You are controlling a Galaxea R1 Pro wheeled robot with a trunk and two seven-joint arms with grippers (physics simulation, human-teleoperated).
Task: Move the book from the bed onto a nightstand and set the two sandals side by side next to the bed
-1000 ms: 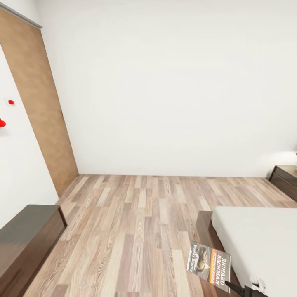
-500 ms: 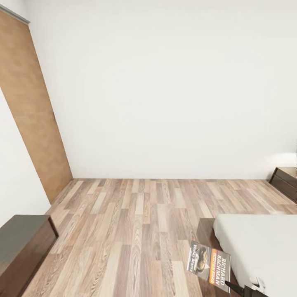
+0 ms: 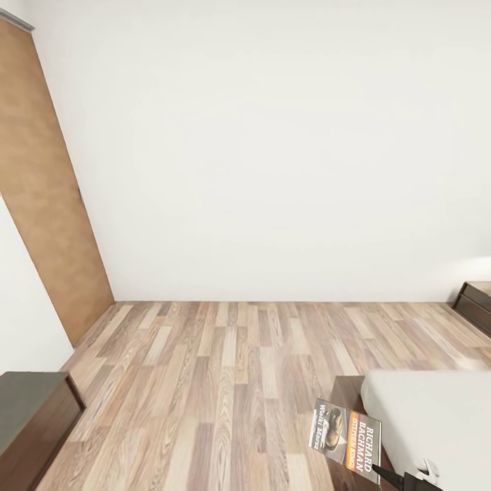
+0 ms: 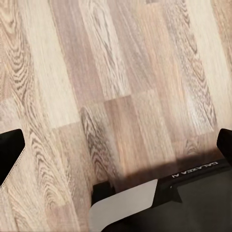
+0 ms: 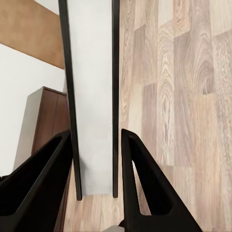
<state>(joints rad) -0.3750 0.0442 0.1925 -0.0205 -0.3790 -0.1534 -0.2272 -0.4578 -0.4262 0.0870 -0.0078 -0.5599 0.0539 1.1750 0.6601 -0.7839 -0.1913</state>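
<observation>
The book (image 3: 344,441), a thin paperback with an orange band and "Richard Bachman" on its cover, hangs above the floor by the bed's corner. My right gripper (image 3: 390,475) is shut on its lower edge. In the right wrist view the book (image 5: 94,96) is edge-on between the two black fingers (image 5: 145,188). The bed (image 3: 436,423) has a light-grey mattress on a dark frame at the lower right. A nightstand (image 3: 477,303) stands by the far wall at the right edge. My left gripper (image 4: 117,145) is open over bare wood floor. The sandals are out of view.
A wooden door (image 3: 48,204) stands in the left wall. A long dark-brown bench cabinet (image 3: 31,423) sits at the lower left. Wood-plank floor (image 3: 232,368) lies open between cabinet and bed, up to the white far wall. Part of my base (image 4: 159,203) is under the left gripper.
The whole head view has shifted: door and bench cabinet slid left, bed and nightstand slid lower, so the camera moved. The book stays in my right gripper at the same spot in the picture.
</observation>
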